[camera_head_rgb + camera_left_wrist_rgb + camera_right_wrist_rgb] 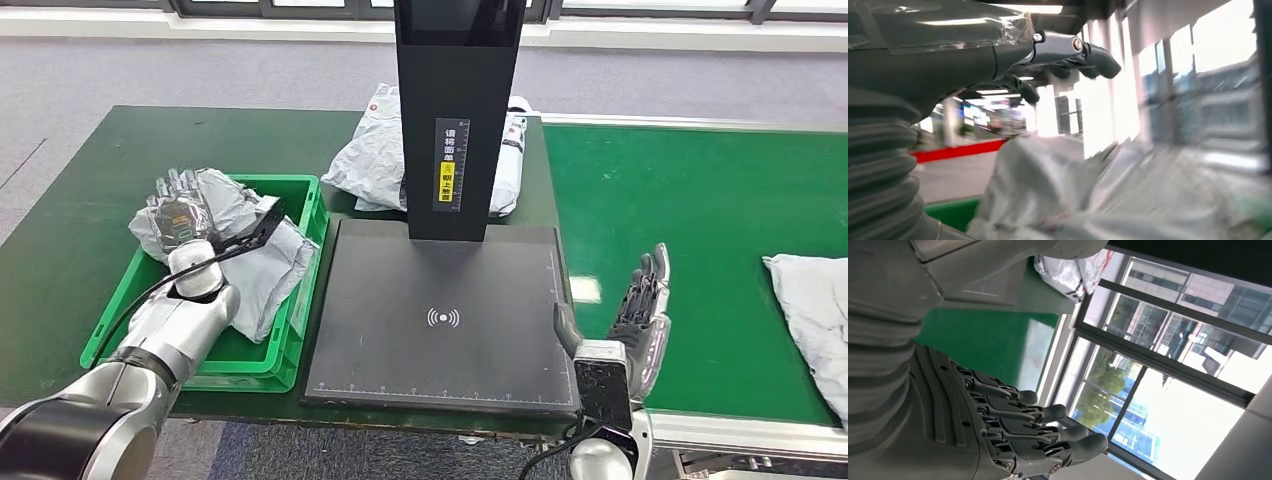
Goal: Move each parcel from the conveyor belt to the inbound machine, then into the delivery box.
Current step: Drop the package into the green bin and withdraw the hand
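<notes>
A green delivery box (pixel 305 300) on the left table holds crumpled grey parcels (pixel 262 272). My left hand (pixel 180 215) hovers over them with its fingers spread and nothing in its grasp; in the left wrist view its fingers (pixel 1088 50) reach out above a grey parcel (pixel 1048 190). The black inbound machine (pixel 440 310) has a bare scan plate and a tall column (pixel 458 120). My right hand (pixel 640 310) stands open, fingers up, just right of the plate over the green conveyor belt (pixel 700 200). Another grey parcel (pixel 812 310) lies on the belt at the far right.
One more grey-white parcel (pixel 375 160) lies behind the machine's column, also seen in the right wrist view as a parcel (pixel 1068 270). The green table (pixel 90 180) spreads left of the box. Windows (pixel 1168 340) run along the far wall.
</notes>
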Controlling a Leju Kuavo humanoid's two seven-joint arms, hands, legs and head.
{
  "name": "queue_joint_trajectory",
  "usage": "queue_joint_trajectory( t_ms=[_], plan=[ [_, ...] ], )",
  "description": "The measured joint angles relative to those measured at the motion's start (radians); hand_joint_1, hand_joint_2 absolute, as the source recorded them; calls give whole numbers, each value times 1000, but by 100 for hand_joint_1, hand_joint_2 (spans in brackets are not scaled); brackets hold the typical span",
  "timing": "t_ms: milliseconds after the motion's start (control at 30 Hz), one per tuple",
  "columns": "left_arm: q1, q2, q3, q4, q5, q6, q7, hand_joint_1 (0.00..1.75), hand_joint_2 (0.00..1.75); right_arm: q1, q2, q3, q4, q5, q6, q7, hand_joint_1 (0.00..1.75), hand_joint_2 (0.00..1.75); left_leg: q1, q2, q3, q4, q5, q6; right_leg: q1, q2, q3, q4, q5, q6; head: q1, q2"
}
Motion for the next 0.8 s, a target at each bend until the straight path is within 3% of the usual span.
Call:
queue_joint_trajectory(
  t_ms=[67,133,233,367,500,533,667,800],
  plan=[
    [16,-14,57,-42,66,110,-162,0,175,8,-2,0,0,-10,-1,-3,0,175,0,0,0,0,0,0,0,0,0,0,0,0,0,0],
    [33,-36,119,-98,147,158,-304,0,175,12,-5,0,0,-18,-3,-9,0,175,0,0,-1,0,0,0,0,0,0,0,0,0,0,0],
    [66,-83,214,-205,300,170,-526,0,175,12,-8,0,4,-33,-11,-18,0,175,0,0,-1,0,0,0,0,0,0,0,0,0,0,0],
    [102,-152,338,-354,656,164,-851,0,175,8,-15,0,23,-68,-23,-44,0,175,0,0,-1,0,-1,0,0,0,0,0,0,0,0,0],
    [131,-183,366,-441,955,114,-951,0,175,3,-24,0,54,-88,-34,-69,0,0,0,0,-1,0,-1,0,0,0,0,0,0,0,0,0],
    [138,-186,366,-453,995,98,-961,0,175,1,-25,0,60,-90,-35,-71,0,0,1,0,-1,0,-1,0,1,-1,0,0,0,0,0,0],
    [158,-204,359,-485,1111,5,-995,0,175,-22,-32,0,93,-95,-32,-71,0,175,1,-1,-1,0,0,0,1,-1,1,0,0,0,0,0],
    [189,-234,308,-497,1198,-162,-1005,0,175,-62,-38,0,142,-83,-14,-50,0,175,0,-1,-1,1,0,0,0,-1,1,0,0,1,0,0]
  ],
)
